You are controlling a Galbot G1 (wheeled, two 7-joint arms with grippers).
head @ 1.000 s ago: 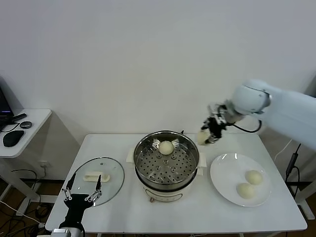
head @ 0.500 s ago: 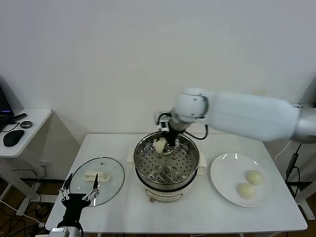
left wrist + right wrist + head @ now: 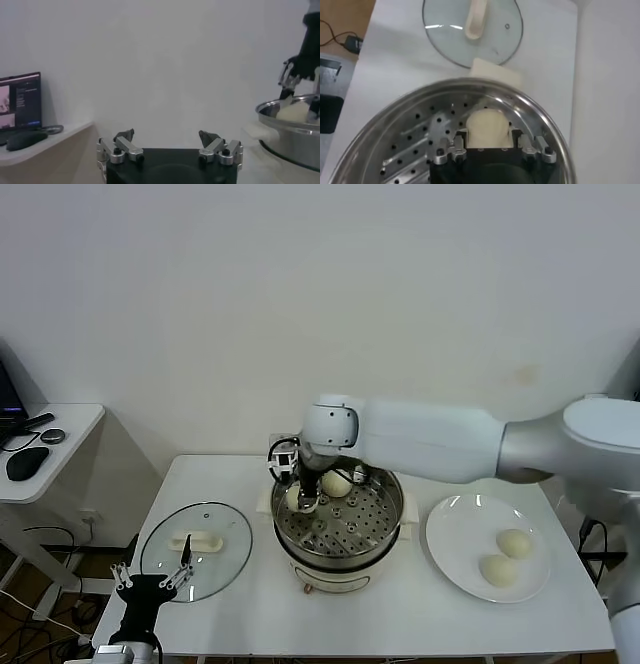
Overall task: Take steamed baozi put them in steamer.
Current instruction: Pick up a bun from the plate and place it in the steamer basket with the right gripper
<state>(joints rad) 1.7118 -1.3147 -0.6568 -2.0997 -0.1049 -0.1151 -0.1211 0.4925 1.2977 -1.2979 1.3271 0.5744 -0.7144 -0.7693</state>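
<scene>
The steel steamer (image 3: 385, 519) stands mid-table on its cream base. My right gripper (image 3: 303, 496) reaches into its left side, shut on a cream baozi (image 3: 296, 497), which shows between the jaws over the perforated floor in the right wrist view (image 3: 488, 125). Another baozi (image 3: 337, 482) lies at the back of the basket. Two more baozi (image 3: 515, 543) (image 3: 495, 569) lie on the white plate (image 3: 455, 534) at the right. My left gripper (image 3: 152, 582) is held level at the front left, open and empty, and shows in the left wrist view (image 3: 169, 141).
A glass lid (image 3: 228, 554) with a white handle lies flat left of the steamer, also in the right wrist view (image 3: 445, 30). A side table (image 3: 60, 434) with a mouse stands at the far left. The steamer rim (image 3: 285, 107) shows in the left wrist view.
My right gripper has carried the baozi from above the plate side over the steamer and down into its left side. The left gripper has shifted slightly.
</scene>
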